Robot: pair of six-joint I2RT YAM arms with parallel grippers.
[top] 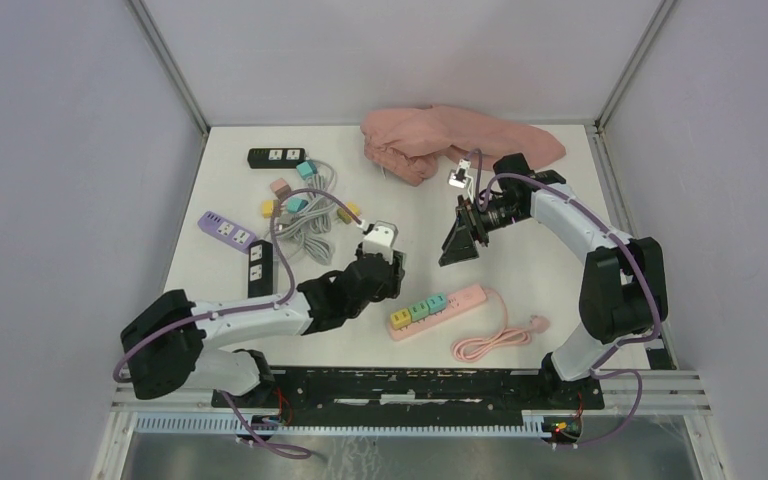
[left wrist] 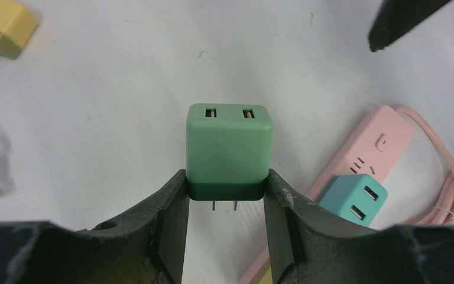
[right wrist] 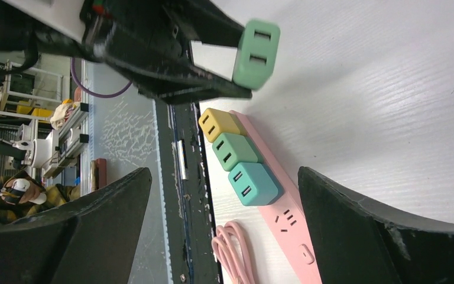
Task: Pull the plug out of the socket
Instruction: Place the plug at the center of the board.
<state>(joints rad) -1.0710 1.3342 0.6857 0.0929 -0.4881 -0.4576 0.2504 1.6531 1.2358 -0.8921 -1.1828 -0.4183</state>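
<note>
Item under inspection: green plug (left wrist: 229,145), a square-bodied adapter with rounded corners, paler green on the body with a darker band at its base. Two USB ports on its outer face and two bare metal prongs at the base. No print legible on it from any view.

Location: clear of every socket, held above the bare white table (top: 520,255), just beside the pink power strip (top: 460,298) and not touching it.

Left gripper (left wrist: 226,177): clamped on the green plug, one black finger on each side of the darker base band.

Right gripper (right wrist: 224,174): jaws spread wide, nothing between them, hanging over the table beyond the pink power strip.

Pink power strip: three plugs seated in a row, one yellow plug (right wrist: 219,124), one second green adapter (right wrist: 236,151), one teal plug (right wrist: 253,182). Past the teal plug one bare socket and a button show (markings there too small to read). Its pink cord (top: 490,345) lies coiled near the table edge.

Count of strips on the table: four. One pink, two black (top: 275,157) (top: 260,265), one purple strip (top: 225,230).

Also present: several loose coloured adapters near a bundle of white cables (top: 305,235), exact number unclear, and one pink cloth (top: 450,135) heaped at the far edge
</note>
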